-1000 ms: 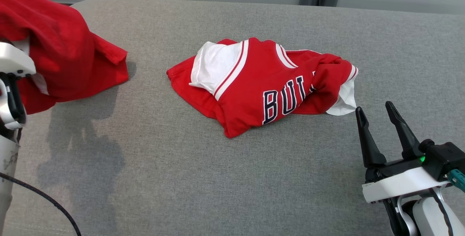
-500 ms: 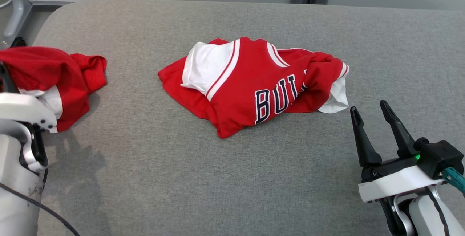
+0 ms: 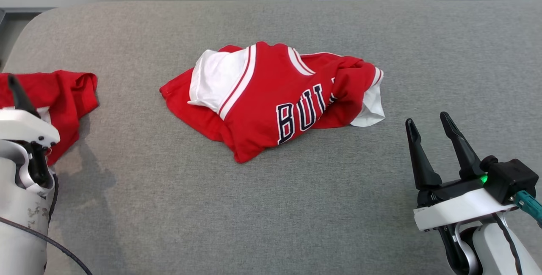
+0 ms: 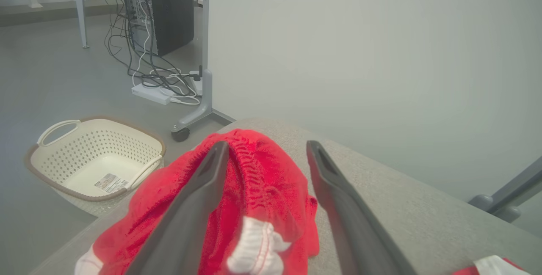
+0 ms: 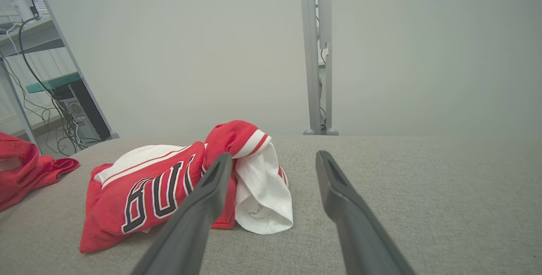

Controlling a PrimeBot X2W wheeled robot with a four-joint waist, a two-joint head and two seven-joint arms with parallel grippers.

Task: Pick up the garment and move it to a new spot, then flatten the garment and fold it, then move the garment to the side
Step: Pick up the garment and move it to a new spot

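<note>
My tabletop [image 3: 271, 207] is covered in grey fabric with rounded corners, and past its far edge I see a pale wall [image 5: 423, 55] and an upright grey metal post [image 5: 317, 55]. Beside its left edge, near the far left corner, a cream perforated laundry basket [image 4: 106, 144] stands on the grey floor [image 4: 42, 80], with a printed label [image 4: 111, 182] on its bottom. Farther off I see a black computer tower [image 4: 163, 10], tangled cables [image 4: 156, 76], a white power strip [image 4: 152, 94] and a grey wheeled stand leg [image 4: 199, 114].

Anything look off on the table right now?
The red garment lies bunched at the left edge of the table by the open left gripper; the jersey in the middle is crumpled, not flat.
</note>
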